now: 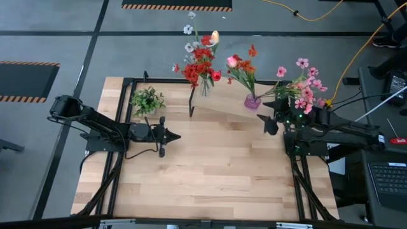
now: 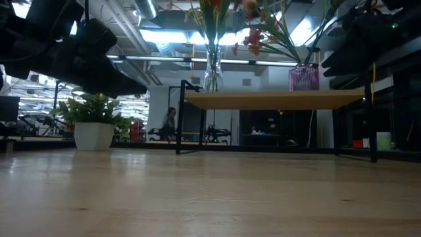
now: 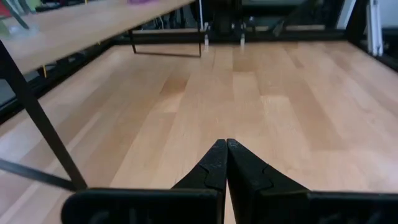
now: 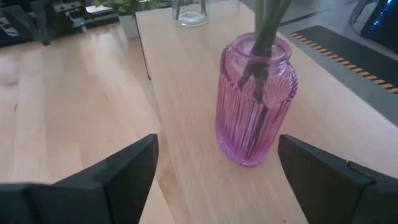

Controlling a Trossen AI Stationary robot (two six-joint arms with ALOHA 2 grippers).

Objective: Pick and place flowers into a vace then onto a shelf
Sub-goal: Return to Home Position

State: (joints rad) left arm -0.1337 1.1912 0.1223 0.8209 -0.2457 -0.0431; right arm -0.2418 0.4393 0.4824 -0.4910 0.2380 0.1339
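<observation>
**Surface Holdings: Two Filled Vases on Shelf, Both Arms Clear**

Item 1. Shelf [image 2: 273,100]: a light-wood board on thin black legs, which stood at the far edge of the surface [image 1: 210,178], from its middle toward the right arm's side.

Item 2. Purple vase [image 4: 255,106]: ribbed, tinted glass, upright on the shelf at the end nearer the right arm. It held green stalks; pink flowers [image 1: 305,86] leaned out of it toward the right arm, and orange and pink blooms [image 1: 241,67] rose above it.

Item 3. Clear glass vase [image 2: 212,69]: upright on the shelf's other end, well apart from the purple vase. It carried the red flowers [image 1: 200,63], with white and pale yellow blooms at the top.

Item 4. Green plant [image 2: 95,125]: a small leafy tuft in a white pot, set on the surface beside the shelf, on the left arm's side.

Item 5. Right gripper [image 4: 217,177]: held level with the shelf, just in front of the purple vase. Its fingers were spread wide, one to each side of the vase, touching nothing and holding nothing.

Item 6. Left gripper [image 3: 225,146]: low over the surface on the left side, pointed toward the middle. Its fingers were pressed tip to tip, with nothing between them.
</observation>
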